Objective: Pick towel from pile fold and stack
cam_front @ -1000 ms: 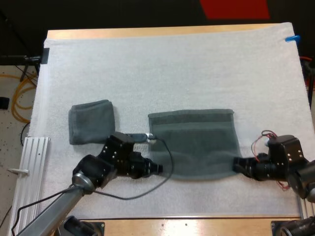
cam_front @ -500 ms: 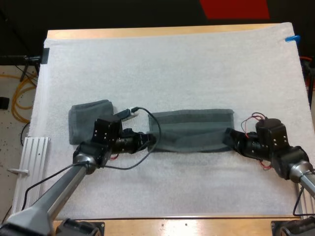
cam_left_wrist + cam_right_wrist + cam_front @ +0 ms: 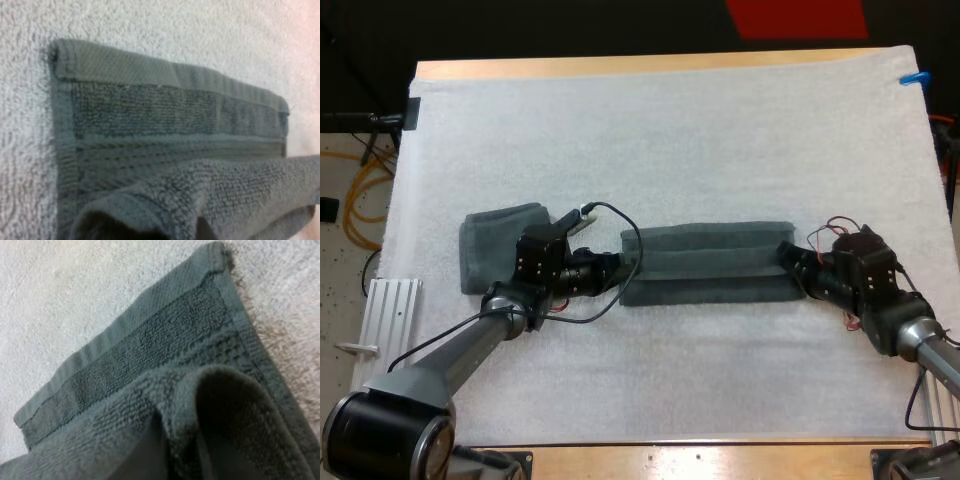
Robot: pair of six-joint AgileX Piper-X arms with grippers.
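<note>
A dark grey-green towel (image 3: 710, 262) lies in the middle of the white mat (image 3: 670, 140), folded over into a long narrow strip. My left gripper (image 3: 628, 273) holds the strip's left end and my right gripper (image 3: 787, 262) holds its right end, both shut on the turned-over layer. In the left wrist view the lifted layer of the towel (image 3: 210, 195) hangs over the flat lower layer. In the right wrist view the raised fold of the towel (image 3: 220, 410) sits over the lower layer near its far corner. A folded towel (image 3: 505, 262) rests just left of my left arm.
An aluminium rail (image 3: 382, 335) lies past the mat's left edge, near the front. Wide bare mat stretches behind the towels and also in front of them. Orange cables (image 3: 360, 190) lie on the floor at the left.
Both grippers have carried the towel's near edge away toward its far edge. The broad towel has become a narrow folded strip.
</note>
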